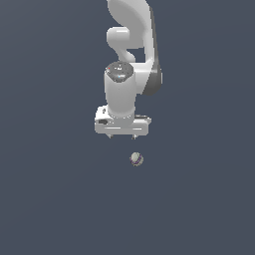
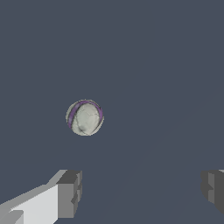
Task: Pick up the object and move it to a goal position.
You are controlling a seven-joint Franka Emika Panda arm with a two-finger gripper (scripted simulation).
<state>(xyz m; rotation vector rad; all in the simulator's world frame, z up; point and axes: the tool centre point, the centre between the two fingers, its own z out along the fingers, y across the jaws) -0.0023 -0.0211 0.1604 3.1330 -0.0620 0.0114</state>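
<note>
Hovering with its jaws spread wide and holding nothing, the gripper (image 1: pixel 122 135) is hanging above the flat grey surface. The ball (image 1: pixel 136 159) is lying just beyond the fingertips (image 2: pixel 70 194), untouched.

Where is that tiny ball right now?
In the exterior view the ball lies alone on the dark floor, just below the white gripper and slightly toward that view's right; the wrist view shows it ahead of the open fingers, untouched.
</note>
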